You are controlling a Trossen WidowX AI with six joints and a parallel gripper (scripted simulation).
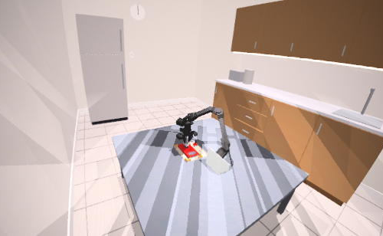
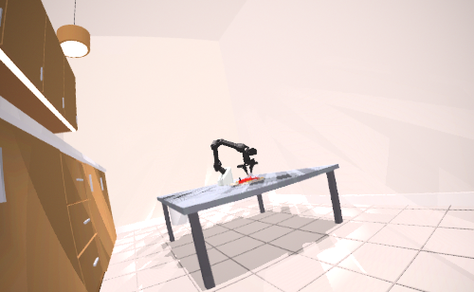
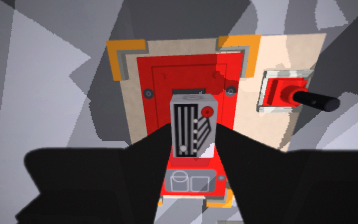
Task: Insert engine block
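The grey engine block [image 3: 194, 131], with black stripes and a red disc on top, is between the fingertips of my gripper [image 1: 186, 144] [image 2: 248, 173], which is shut on it. The red car body [image 3: 155, 107] [image 1: 182, 149] [image 2: 246, 180] lies below, in its fixture. The block hangs over the middle of the body; I cannot tell its exact height. A thin dark strip of the opening [image 3: 184, 91] shows just beyond the block's far edge in the wrist view. The rest of the opening, the rib and the block's slot are hidden.
The beige base board [image 3: 275, 131] has orange-and-grey corner pieces [image 3: 250, 55] around the body. A red block with a black lever [image 3: 320, 101] stands right of it in the wrist view. A pale upright panel [image 1: 217, 162] [image 2: 226, 176] stands near the arm's base.
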